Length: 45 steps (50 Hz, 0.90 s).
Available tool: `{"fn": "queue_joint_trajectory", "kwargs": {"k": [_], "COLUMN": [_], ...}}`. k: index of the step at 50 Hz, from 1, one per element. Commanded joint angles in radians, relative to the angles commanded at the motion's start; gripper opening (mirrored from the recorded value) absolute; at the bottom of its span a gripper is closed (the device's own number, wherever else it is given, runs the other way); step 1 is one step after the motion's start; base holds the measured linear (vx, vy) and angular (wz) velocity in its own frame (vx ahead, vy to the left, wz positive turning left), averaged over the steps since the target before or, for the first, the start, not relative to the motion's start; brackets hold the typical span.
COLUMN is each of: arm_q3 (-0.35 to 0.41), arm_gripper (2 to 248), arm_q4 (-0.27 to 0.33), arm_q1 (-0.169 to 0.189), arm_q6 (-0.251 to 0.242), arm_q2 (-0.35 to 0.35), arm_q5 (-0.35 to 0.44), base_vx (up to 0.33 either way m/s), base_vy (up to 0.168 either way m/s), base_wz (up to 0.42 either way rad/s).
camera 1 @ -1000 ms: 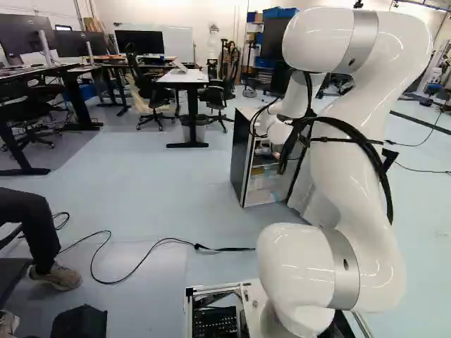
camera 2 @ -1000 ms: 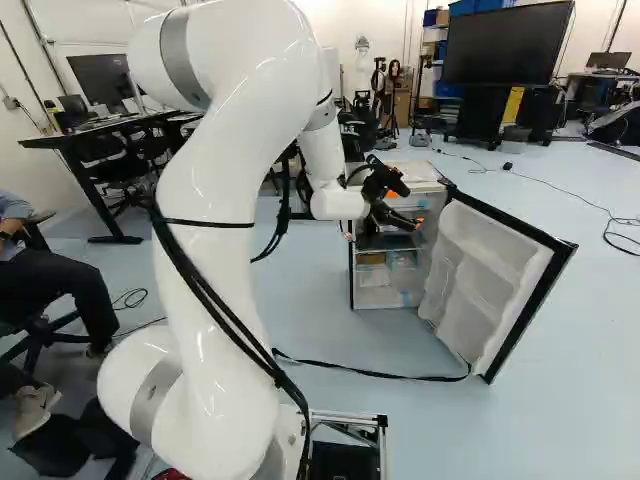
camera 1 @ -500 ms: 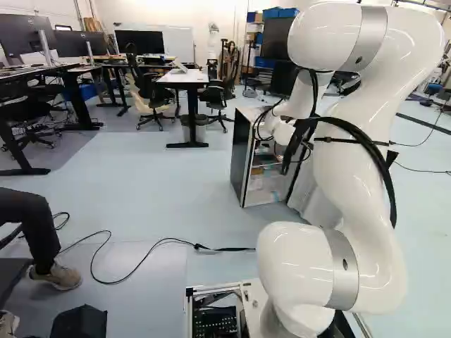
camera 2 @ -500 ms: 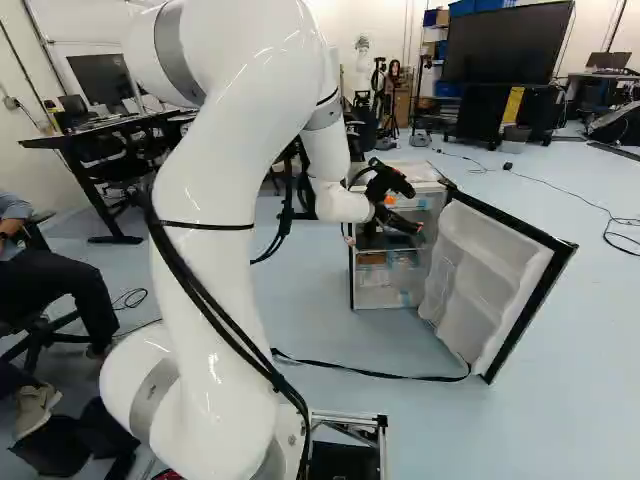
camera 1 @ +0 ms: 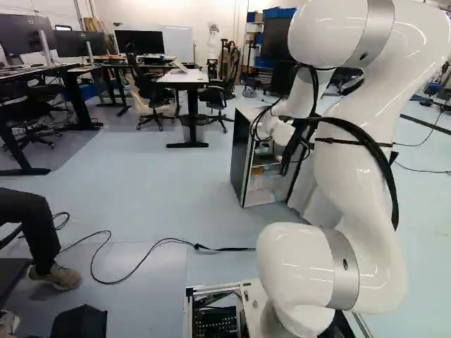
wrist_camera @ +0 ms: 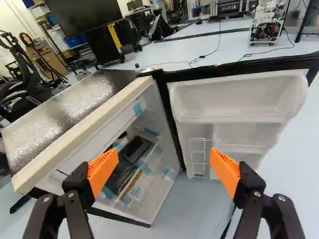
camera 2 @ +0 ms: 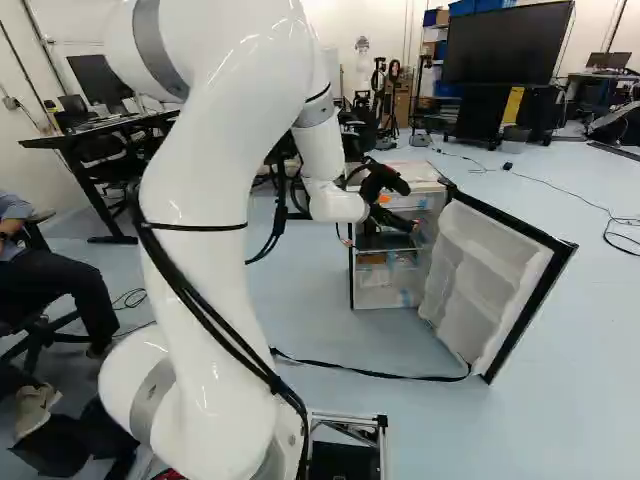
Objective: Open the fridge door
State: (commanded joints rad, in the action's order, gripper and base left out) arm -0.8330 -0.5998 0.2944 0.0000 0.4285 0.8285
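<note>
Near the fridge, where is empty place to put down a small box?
The top of the fridge looks bare; so does the floor between the fridge and the black cable, left base view, and right of the open door, right base view. Crowded: the fridge's inside, around the dark things.

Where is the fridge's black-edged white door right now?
The black-edged white door stands open at the right of the right base view, joined along the right side of the boxy fridge body.
</note>
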Motion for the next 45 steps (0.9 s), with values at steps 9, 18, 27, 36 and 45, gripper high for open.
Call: {"fn": "queue_joint_trajectory", "kwargs": {"k": [9,18,27,36,45], "arm_q3": [0.039,0.087,0.144,0.210,0.285], "arm_gripper": [247,247,247,247,247], "arm_q4": [0.031,0.070,0.116,0.169,0.229], "arm_q1": [-0.015,-0.034,-0.057,-0.083,-0.113], "arm_q6": [0.000,0.000,0.000,0.000,0.000], "arm_q2": [-0.037,-0.083,-0.137,-0.199,-0.270], "arm_q5": [0.002,0.005,0.009,0.012,0.017], "base_vx": [0.000,0.000,0.000,0.000,0.000], "base_vy": [0.000,0.000,0.000,0.000,0.000], "base_wz": [0.000,0.000,0.000,0.000,0.000]}}
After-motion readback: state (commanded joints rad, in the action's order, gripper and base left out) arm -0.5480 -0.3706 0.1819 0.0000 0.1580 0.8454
